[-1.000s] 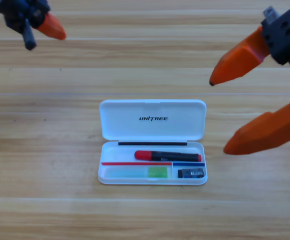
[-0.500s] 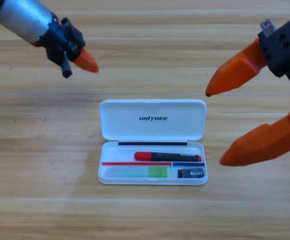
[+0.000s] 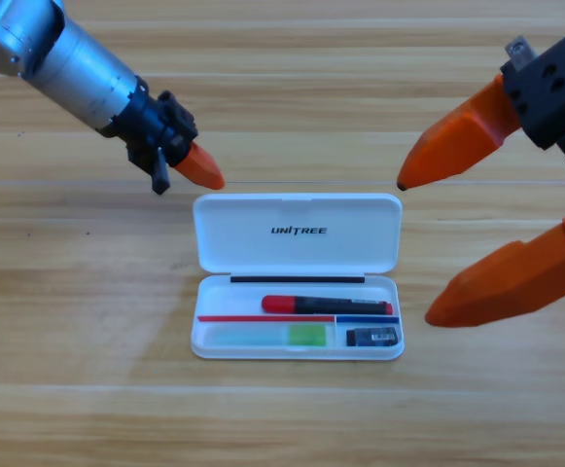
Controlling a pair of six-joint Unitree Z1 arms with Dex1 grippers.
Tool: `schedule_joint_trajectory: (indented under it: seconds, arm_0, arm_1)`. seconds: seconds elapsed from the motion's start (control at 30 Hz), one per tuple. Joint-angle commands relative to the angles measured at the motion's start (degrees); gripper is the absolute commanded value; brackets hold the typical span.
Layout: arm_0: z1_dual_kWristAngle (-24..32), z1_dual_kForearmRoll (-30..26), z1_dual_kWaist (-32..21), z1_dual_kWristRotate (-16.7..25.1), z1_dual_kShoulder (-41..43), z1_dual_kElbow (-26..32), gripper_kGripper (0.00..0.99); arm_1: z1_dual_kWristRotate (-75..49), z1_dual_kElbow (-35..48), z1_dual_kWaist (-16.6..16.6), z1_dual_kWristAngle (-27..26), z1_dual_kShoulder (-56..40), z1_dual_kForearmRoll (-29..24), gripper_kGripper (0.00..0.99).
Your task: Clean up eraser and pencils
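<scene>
With eraser (image 3: 372,337), marker (image 3: 327,305), green stick (image 3: 307,335) inside open case (image 3: 297,233) | right gripper (image 3: 413,248) wide open, empty | left gripper (image 3: 199,168) near lid corner, jaws unclear | risk: off-centre push skids case.

Wooden table (image 3: 88,389) of pale horizontal planks, visible grain and seams, even soft light
</scene>
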State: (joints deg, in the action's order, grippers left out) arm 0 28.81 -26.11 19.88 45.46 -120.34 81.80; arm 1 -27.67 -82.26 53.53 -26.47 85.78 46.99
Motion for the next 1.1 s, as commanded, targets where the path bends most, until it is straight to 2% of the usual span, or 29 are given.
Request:
schedule_joint_trajectory:
  seconds: [0.03,0.47,0.73,1.1]
  arm_0:
    - [2.5,0.2,3.6,0.5,-2.7,-1.8,0.000]
    - [5.6,-5.5,7.4,3.3,-2.9,-1.6,0.000]
    - [6.3,-9.4,8.1,7.2,-4.5,-1.3,0.000]
    - [6.7,-11.4,9.6,9.7,-5.5,-1.7,0.000]
  arm_1:
    - [0.5,1.1,-0.7,-0.8,-0.5,-1.0,0.960]
    - [0.6,1.3,-0.5,-1.0,-0.1,-1.1,0.960]
    - [0.7,1.3,-0.4,-1.0,0.3,-1.4,0.960]
    - [1.0,1.3,-0.3,-1.0,0.6,-1.7,0.960]
